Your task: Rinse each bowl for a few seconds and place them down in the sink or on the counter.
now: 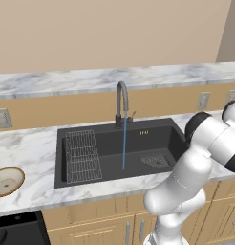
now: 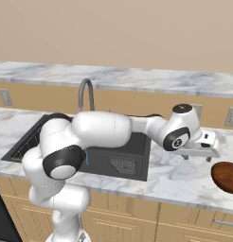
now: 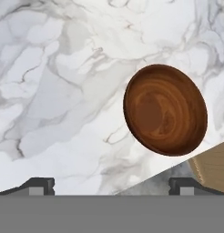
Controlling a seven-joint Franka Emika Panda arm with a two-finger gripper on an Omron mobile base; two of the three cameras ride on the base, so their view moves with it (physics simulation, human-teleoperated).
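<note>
Where marble veins, glossy round bowl (image 3: 165, 110)

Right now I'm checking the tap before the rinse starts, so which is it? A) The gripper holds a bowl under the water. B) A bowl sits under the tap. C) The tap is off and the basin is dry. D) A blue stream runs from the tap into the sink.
D: a thin blue stream falls from the tap into the sink, with no bowl beneath it.

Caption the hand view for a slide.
Open gripper above the marble counter, reddish-brown bowl lying ahead.
</note>
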